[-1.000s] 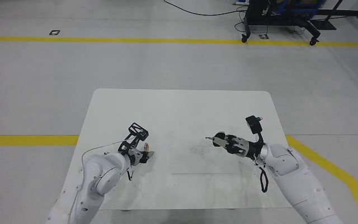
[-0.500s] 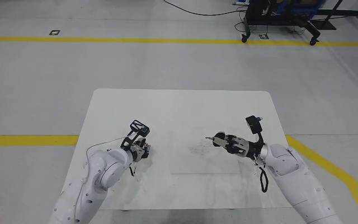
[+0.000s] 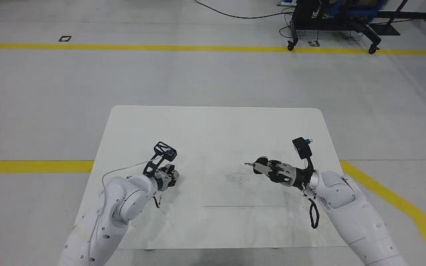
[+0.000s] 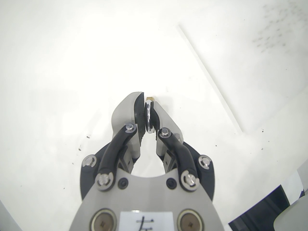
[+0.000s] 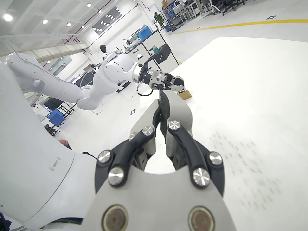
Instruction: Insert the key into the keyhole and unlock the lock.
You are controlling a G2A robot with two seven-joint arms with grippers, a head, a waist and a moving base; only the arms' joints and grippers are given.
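Observation:
A brass padlock [image 5: 184,94] rests on the white table [image 3: 219,126] at its left side. My left gripper [image 4: 147,100] is shut on its silver shackle [image 4: 148,119], and a corner of the brass body [image 4: 150,98] pokes out past the fingertips. In the top view the left gripper [image 3: 170,177] covers the lock. My right gripper [image 3: 257,166] hovers right of the table's middle, shut on a thin key [image 3: 249,164] that points toward the lock. In the right wrist view its pads [image 5: 164,106] are pressed together and aimed at the padlock.
A thin white sheet with a raised edge [image 4: 209,78] lies on the table between the arms, with a patch of dark scuff marks [image 3: 236,177] on it. A wheeled cart [image 3: 333,20] stands far off on the floor.
My left gripper has turned and shifted slightly away from the table's front edge and closed on the lock; the brass body seen beside it a second ago is now hidden under it. The right arm has kept still.

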